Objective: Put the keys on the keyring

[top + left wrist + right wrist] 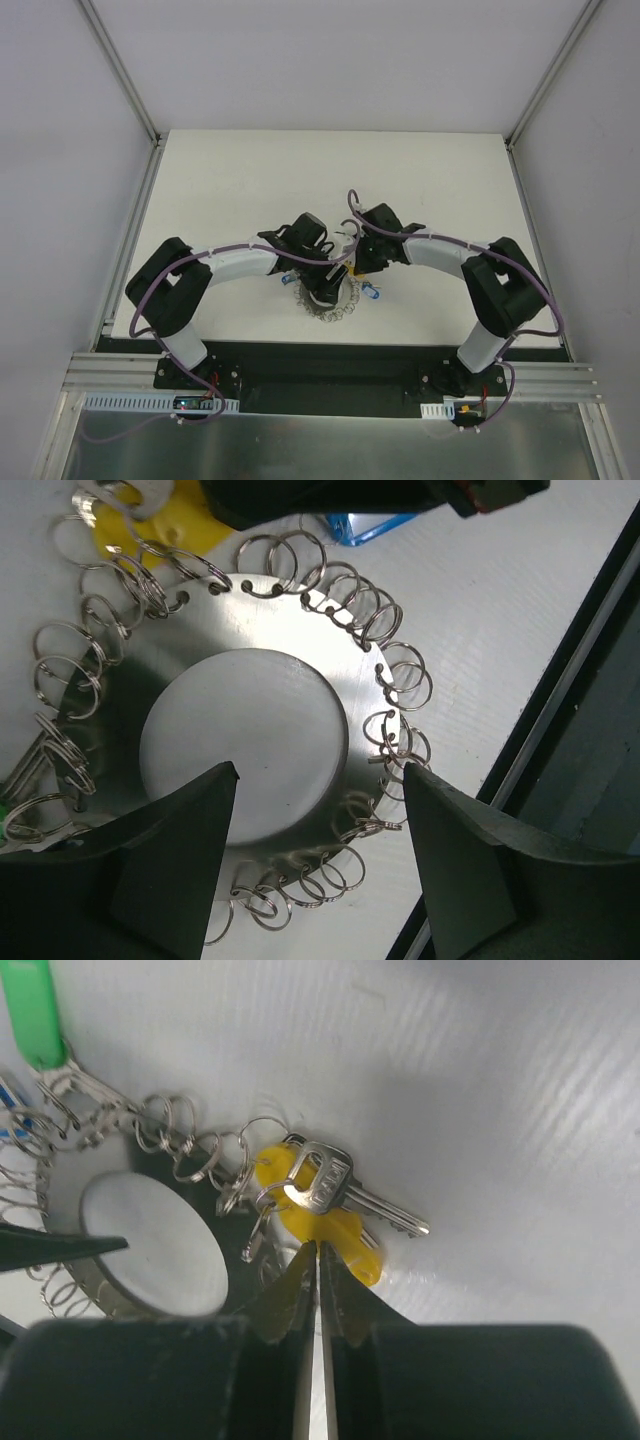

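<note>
Right now I am hovering my left claw (318, 772) over the ring (330, 670), its fingers standing wide apart on either side of the near rim and gripping nothing. My right claw (318, 1252) is pressing its fingers together right at the yellow key (345, 1232). That key is lying on the table (480, 1080) just beside the ring's rim, its silver blades pointing away from the ring. Whether I am actually pinching its tag, I cannot tell. The green key (30, 1010) is looking hooked to one of the loops (400, 680) along the rim, so that one seems done. I am judging the yellow key not yet threaded, and the blue key (370, 525), lying just past the rim, is waiting too.
</note>
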`<state>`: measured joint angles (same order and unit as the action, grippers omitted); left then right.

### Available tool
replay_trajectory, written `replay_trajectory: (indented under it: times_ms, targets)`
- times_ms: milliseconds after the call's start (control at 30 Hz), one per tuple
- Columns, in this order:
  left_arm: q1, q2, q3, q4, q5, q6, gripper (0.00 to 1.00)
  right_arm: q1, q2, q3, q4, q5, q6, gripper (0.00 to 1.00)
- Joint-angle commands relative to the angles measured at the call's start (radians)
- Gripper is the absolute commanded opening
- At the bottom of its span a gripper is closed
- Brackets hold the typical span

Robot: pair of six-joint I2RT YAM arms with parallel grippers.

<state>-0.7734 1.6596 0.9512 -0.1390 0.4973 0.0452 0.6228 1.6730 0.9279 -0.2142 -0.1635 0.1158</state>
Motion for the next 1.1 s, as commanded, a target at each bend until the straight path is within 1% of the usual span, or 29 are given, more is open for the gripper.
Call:
replay_trajectory:
  times_ms: [0, 133, 200, 300, 400, 433, 500, 533, 600, 633, 667, 700, 733, 800, 833, 933, 967, 1033, 1067]
  targets:
    - [-0.017, 0.034, -0.02, -0.005, 0.073, 0.024, 0.67, -0.02, 0.071, 0.074, 0.056, -0.005, -0.014, 0.08]
    - [-0.02, 0.039, -0.061, -0.007, 0.084, 0.019, 0.66, -0.057, 0.129, 0.147, 0.081, -0.007, -0.054, 0.11]
    - [-0.02, 0.034, -0.077, -0.005, 0.086, 0.013, 0.66, -0.069, 0.168, 0.198, 0.101, -0.021, -0.082, 0.11]
    - [-0.02, 0.019, -0.1, -0.008, 0.076, 0.007, 0.66, -0.087, 0.198, 0.261, 0.113, -0.051, -0.105, 0.15]
    - [-0.02, -0.015, -0.104, -0.008, 0.04, 0.002, 0.66, -0.098, 0.166, 0.25, 0.114, -0.059, -0.111, 0.19]
    - [-0.02, -0.035, -0.097, -0.008, 0.026, 0.001, 0.66, -0.104, 0.125, 0.238, 0.116, -0.053, -0.135, 0.23]
    - [-0.02, -0.053, -0.082, -0.008, -0.017, -0.004, 0.66, -0.113, 0.079, 0.194, 0.118, -0.031, -0.136, 0.25]
    - [-0.02, -0.069, -0.057, -0.008, -0.034, -0.005, 0.66, -0.13, 0.047, 0.139, 0.119, -0.025, -0.127, 0.28]
    - [-0.02, -0.077, -0.026, -0.007, -0.061, -0.011, 0.65, -0.152, -0.05, 0.085, 0.122, -0.007, -0.12, 0.32]
    - [-0.02, -0.08, 0.006, -0.008, -0.09, -0.01, 0.64, -0.175, -0.085, 0.025, 0.122, 0.001, -0.12, 0.37]
    - [-0.02, -0.077, 0.024, -0.008, -0.103, -0.013, 0.63, -0.185, -0.158, 0.0, 0.121, 0.018, -0.095, 0.4]
    - [-0.021, -0.074, 0.043, -0.008, -0.117, -0.013, 0.62, -0.196, -0.192, -0.027, 0.113, 0.027, -0.091, 0.43]
    - [-0.023, -0.06, 0.076, -0.008, -0.143, -0.011, 0.59, -0.213, -0.226, -0.049, 0.105, 0.039, -0.087, 0.46]
    - [-0.029, -0.038, 0.109, -0.008, -0.16, -0.005, 0.55, -0.23, -0.327, -0.106, 0.075, 0.084, -0.071, 0.51]
    - [-0.033, -0.014, 0.138, -0.008, -0.169, -0.002, 0.51, -0.239, -0.366, -0.122, 0.065, 0.1, -0.068, 0.55]
    - [-0.058, 0.044, 0.201, -0.008, -0.183, 0.022, 0.43, -0.251, -0.487, -0.184, 0.026, 0.188, -0.051, 0.62]
    - [-0.066, 0.058, 0.214, -0.007, -0.195, 0.031, 0.38, -0.255, -0.511, -0.198, 0.007, 0.218, -0.048, 0.63]
    - [-0.087, 0.103, 0.253, -0.008, -0.207, 0.047, 0.33, -0.262, -0.589, -0.233, -0.014, 0.249, -0.039, 0.68]
    - [-0.093, 0.117, 0.264, -0.008, -0.226, 0.062, 0.33, -0.267, -0.617, -0.245, -0.034, 0.28, -0.035, 0.69]
